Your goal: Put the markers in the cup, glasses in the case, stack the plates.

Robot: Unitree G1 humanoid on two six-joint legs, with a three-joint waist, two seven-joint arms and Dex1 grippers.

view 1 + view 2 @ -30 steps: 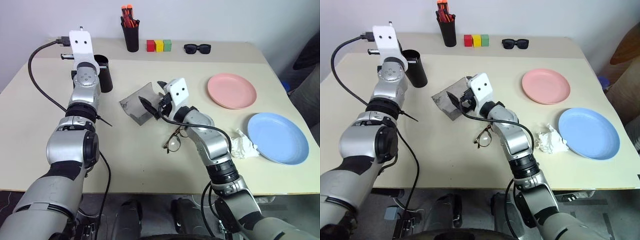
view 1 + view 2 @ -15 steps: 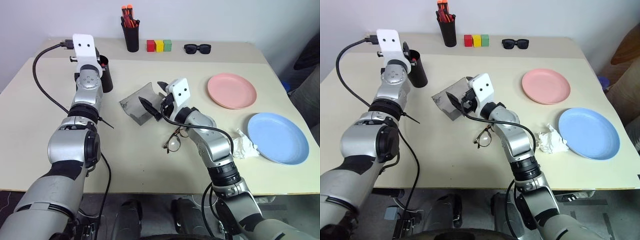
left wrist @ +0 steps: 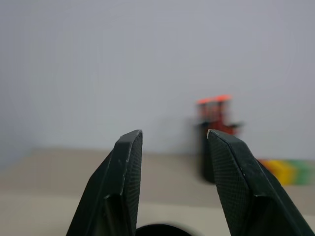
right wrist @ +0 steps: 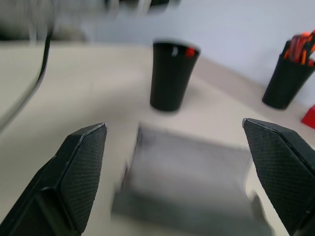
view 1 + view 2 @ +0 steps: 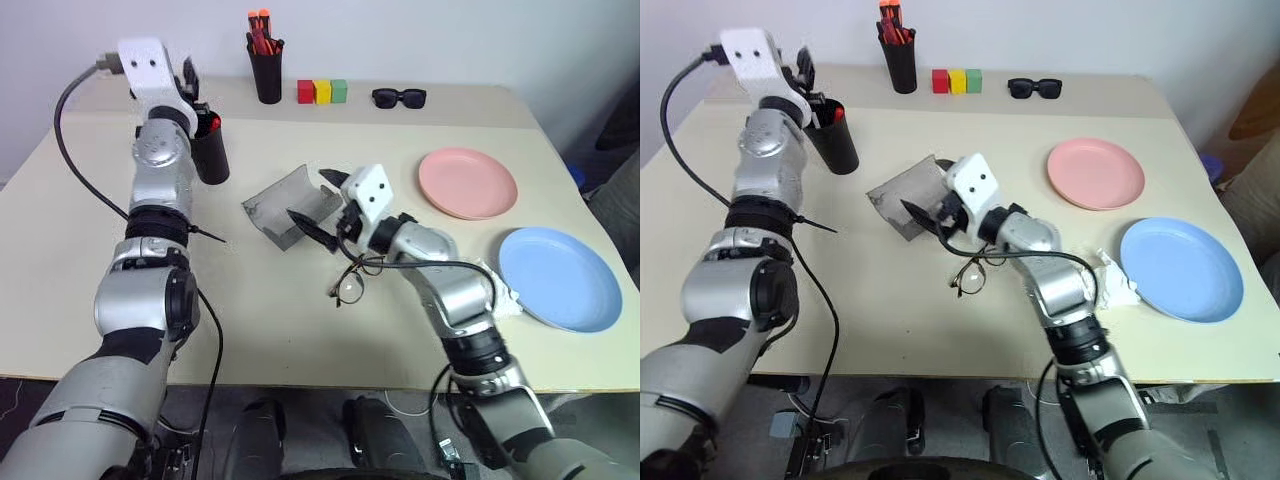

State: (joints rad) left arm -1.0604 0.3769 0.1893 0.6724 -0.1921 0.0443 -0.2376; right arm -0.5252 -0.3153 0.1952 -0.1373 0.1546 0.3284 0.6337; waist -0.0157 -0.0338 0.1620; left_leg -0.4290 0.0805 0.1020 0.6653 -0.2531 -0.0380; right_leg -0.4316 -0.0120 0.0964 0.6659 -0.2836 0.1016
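step: glasses into case | left hand apart, empty, above cup | right hand apart over case | glasses just beside case | advice: pinch bridge, lift level

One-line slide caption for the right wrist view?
Open right end effector faces the grey glasses case, with the black cup holding a red-ended marker behind.

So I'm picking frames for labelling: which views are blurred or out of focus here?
Left wrist view: fingers sharp, the marker holder and blocks behind them out of focus. Right wrist view: case smeared, cup soft. Both eye views: crisp, with the glasses and plates clear.
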